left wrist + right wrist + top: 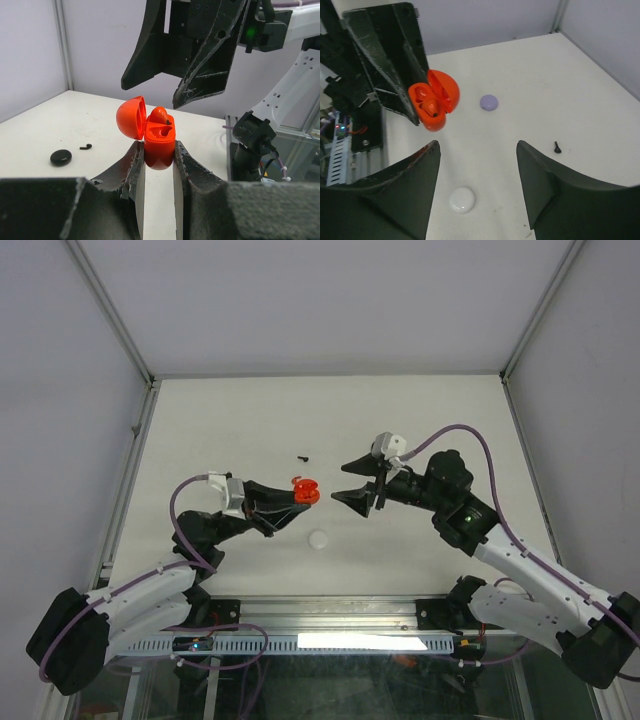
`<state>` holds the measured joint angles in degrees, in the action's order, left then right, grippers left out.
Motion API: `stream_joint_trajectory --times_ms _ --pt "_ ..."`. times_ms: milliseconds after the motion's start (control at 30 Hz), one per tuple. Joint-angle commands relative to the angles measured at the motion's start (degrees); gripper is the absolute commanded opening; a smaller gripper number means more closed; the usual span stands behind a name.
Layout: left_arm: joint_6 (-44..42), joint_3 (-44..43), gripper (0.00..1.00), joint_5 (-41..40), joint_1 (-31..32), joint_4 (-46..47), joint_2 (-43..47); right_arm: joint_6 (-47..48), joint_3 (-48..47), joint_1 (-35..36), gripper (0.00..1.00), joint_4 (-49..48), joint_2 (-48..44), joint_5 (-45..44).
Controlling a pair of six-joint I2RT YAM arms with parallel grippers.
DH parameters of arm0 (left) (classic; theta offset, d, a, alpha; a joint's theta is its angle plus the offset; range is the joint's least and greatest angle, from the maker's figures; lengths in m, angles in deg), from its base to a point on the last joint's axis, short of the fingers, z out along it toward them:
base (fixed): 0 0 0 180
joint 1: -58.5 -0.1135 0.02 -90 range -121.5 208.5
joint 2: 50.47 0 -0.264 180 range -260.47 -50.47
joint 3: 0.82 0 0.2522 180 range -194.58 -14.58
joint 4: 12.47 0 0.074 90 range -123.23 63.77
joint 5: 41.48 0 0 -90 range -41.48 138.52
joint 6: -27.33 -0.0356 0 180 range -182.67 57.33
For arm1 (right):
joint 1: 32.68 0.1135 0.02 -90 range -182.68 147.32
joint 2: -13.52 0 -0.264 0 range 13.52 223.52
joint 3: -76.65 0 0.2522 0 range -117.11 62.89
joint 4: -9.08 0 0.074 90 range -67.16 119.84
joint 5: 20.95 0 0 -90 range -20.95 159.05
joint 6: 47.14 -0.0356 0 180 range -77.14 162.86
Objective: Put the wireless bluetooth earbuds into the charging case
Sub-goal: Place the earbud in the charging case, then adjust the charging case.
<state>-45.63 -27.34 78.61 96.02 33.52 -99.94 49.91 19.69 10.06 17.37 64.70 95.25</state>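
At the middle of the surface [420,420], the left pincer [158,156] is closed on the red case [160,147] and holds it upright by its lower half, one finger on each side. The lid [131,118] stands open, tipped back on its hinge. One red earbud [160,114] sits in a well of the case, and its rounded top sticks out above the rim. In the right wrist view this earbud lies in the nearer well.

A black earbud [303,455] lies alone on the surface, a little beyond the red case and apart from it. A white case [318,539] lies closed on the surface, nearer the arm bases. A lavender case [489,102], also closed, lies beyond the red case in the right wrist view.

The left arm is bent at the elbow and its forearm reaches to the right. The right arm comes in from the right and its pincer [476,147] points at the red case. This pincer is open, with the fingers wide apart and nothing between them. Its tips are near the red case but do not touch it.
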Motion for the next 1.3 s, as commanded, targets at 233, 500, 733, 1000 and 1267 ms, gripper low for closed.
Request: stream_joint_trajectory --times_ms 233,500,733,1000,1267 --pt "2.71 -3.13 0.00 5.23 0.36 6.92 -1.96 -8.52 -0.01 -1.78 0.53 -12.16 4.16 21.84" --pt "5.45 -3.61 0.00 5.41 0.33 11.69 -4.10 -13.86 2.32 -1.77 0.43 -20.51 6.74 23.97" --pt "7.39 -4.31 0.00 5.76 0.35 15.17 -6.40 -17.73 3.50 -1.64 0.37 -26.63 8.17 25.48" --pt "8.44 -4.82 0.00 6.45 0.58 16.56 -7.69 -20.66 4.08 -1.24 0.33 -32.01 9.83 26.45" --pt "9.32 -5.11 0.00 7.72 0.91 17.07 -8.44 -22.84 4.19 -1.02 0.29 -35.98 10.81 27.17"
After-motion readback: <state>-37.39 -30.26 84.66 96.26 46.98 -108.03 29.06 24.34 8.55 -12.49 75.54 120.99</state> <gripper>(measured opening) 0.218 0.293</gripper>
